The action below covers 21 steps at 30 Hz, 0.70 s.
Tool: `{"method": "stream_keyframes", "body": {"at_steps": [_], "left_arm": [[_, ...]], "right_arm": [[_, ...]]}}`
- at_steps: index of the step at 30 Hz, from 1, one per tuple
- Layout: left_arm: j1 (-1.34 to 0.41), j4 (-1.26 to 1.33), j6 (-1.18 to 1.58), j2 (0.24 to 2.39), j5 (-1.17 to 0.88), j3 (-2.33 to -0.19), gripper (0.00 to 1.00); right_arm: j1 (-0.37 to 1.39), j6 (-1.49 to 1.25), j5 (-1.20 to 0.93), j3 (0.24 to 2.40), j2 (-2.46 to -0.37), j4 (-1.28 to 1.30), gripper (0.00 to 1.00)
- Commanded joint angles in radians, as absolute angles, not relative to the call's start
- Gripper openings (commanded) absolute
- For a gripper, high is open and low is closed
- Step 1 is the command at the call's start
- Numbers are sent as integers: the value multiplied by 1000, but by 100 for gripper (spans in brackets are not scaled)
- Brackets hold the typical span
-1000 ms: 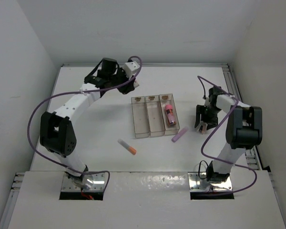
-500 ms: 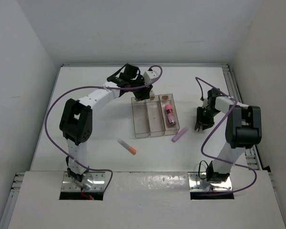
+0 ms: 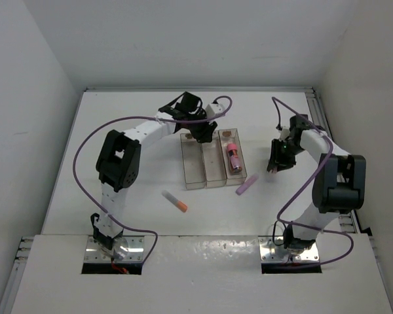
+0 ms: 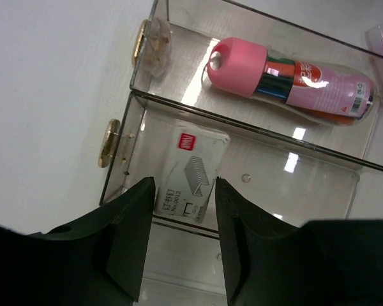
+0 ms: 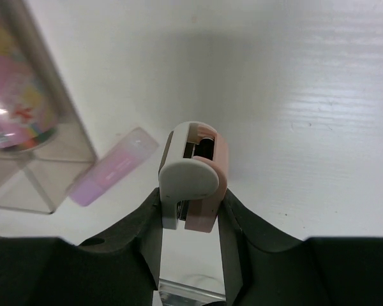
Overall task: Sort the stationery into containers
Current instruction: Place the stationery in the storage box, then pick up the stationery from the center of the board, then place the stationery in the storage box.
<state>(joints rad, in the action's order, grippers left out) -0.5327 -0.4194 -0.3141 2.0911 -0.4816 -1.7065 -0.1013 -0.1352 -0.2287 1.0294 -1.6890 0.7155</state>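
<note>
Clamping a small white-and-pink item [image 5: 190,169], the right gripper's [image 5: 190,197] jaws hang above the surface [image 5: 293,95] near the lilac stick [image 5: 112,167]. The left gripper's [image 4: 184,185] jaws stand apart over the middle bin [image 4: 287,185], where a white box [image 4: 193,175] lies.

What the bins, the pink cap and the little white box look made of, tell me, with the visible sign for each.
Bins: clear hard plastic, glossy. The table shows through the walls, and they throw sharp glints.
Pink cap: probably smooth moulded plastic, with an even colour and a soft sheen.
White box: likely printed card. Its face is matte with a logo and a line drawing, and it shows no glint.
</note>
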Motion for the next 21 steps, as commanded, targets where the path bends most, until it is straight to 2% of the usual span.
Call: {"method": "stream_keyframes", "body": {"at_steps": [1, 4, 6, 7, 10, 13, 17, 21], "left_arm": [[-545, -443, -336, 2089, -514, -1747, 51], [-540, -449, -319, 2071, -508, -1752, 68], [-532, -440, -287, 2039, -523, -1761, 73], [-516, -427, -270, 2027, -547, -1766, 78], [-457, -307, -113, 1938, -563, -1738, 80], [-367, -172, -11, 1836, -534, -1661, 83], [-229, -202, 129, 1795, -563, -1643, 83], [-92, -287, 115, 1753, -610, -1550, 83]], "right_arm": [[-95, -117, -310, 1127, -1609, 779, 15], [-89, -139, -336, 1192, -1592, 807, 15], [-75, -156, -354, 1233, -1595, 818, 15], [-65, -172, -368, 1273, -1600, 818, 15], [-9, -192, -383, 1339, -1626, 810, 14], [128, -190, -391, 1451, -1673, 796, 15], [272, -103, -362, 1561, -1758, 788, 15], [415, 45, -267, 1664, -1860, 793, 15]]}}
